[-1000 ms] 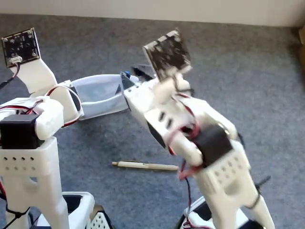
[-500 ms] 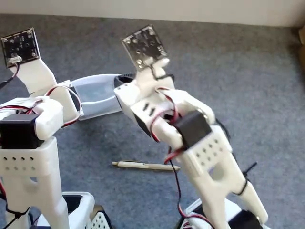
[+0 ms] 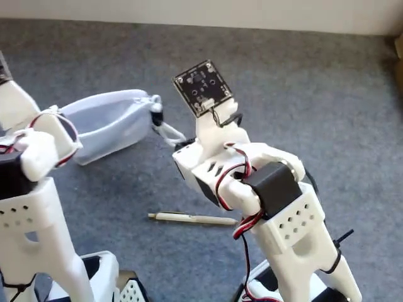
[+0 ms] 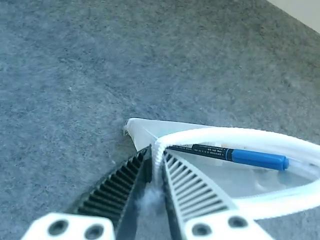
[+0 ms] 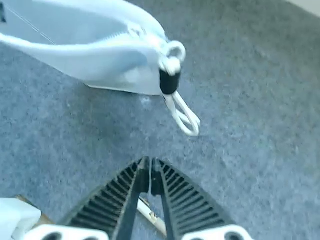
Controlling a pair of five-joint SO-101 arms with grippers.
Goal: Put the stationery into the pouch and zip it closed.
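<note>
The translucent white pouch (image 3: 104, 123) is held up above the grey carpet by my left gripper (image 4: 156, 161), which is shut on its zipper rim. Through the pouch wall (image 4: 240, 175) a blue-capped pen (image 4: 235, 155) lies inside. A black zipper pull (image 5: 169, 82) with a white cord loop (image 5: 183, 116) hangs at the pouch's (image 5: 85, 45) other end. My right gripper (image 5: 150, 174) hovers a short way back from that pull, shut and holding nothing. A beige pen (image 3: 192, 218) lies on the carpet in front of the right arm, its tip (image 5: 151, 215) under the right gripper.
Grey carpet (image 3: 327, 94) lies open to the right and behind the arms. A pale wall base (image 3: 220, 12) runs along the far edge. The arms' white bases (image 3: 101, 277) stand at the near edge.
The right arm has drawn back from the pouch mouth, uncovering the zipper pull and cord. The left arm has shifted left, and the pouch has tilted and moved left with it.
</note>
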